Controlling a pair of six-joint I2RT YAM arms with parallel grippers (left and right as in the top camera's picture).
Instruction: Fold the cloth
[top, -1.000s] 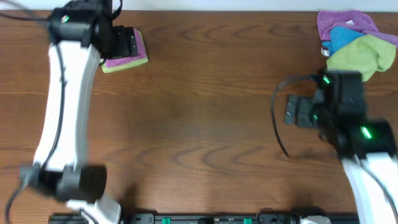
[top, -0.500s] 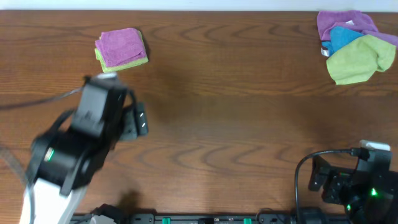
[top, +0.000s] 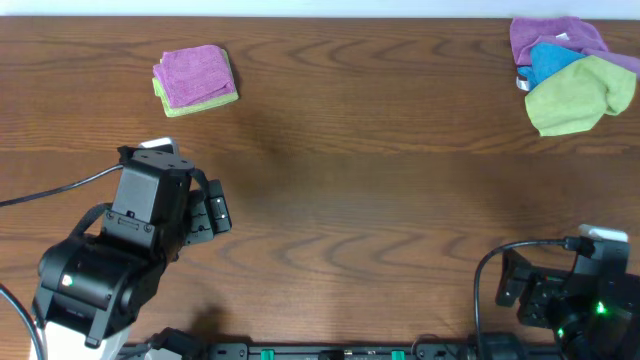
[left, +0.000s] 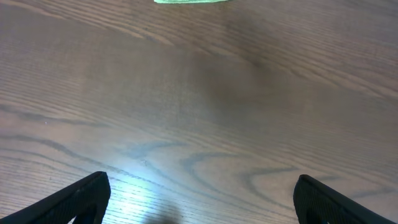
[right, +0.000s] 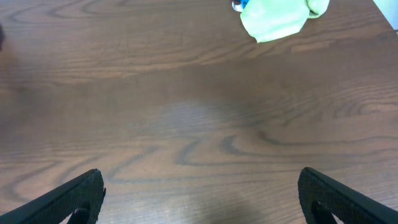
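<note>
Left pincer (top: 216, 208) is wide open and holds nothing. It is over the front left part of the table (top: 350, 200). Its two black fingers (left: 81, 199) are far apart, with only brown wood between them. Right pincer (top: 507, 290) is at the front right corner. Its fingers (right: 74, 199) are far apart too, and it holds nothing.

The cloth (top: 193, 73) is pink-purple. It lies folded into a small square at the back left of the table, well apart from both pincers. It rests on top of a lime-green cloth (top: 163, 100) that peeks out at its left and front edges.

At the back right is a pile of a purple cloth (top: 545, 35), a blue cloth (top: 550, 62) and a green cloth (top: 580, 95), all touching.
</note>
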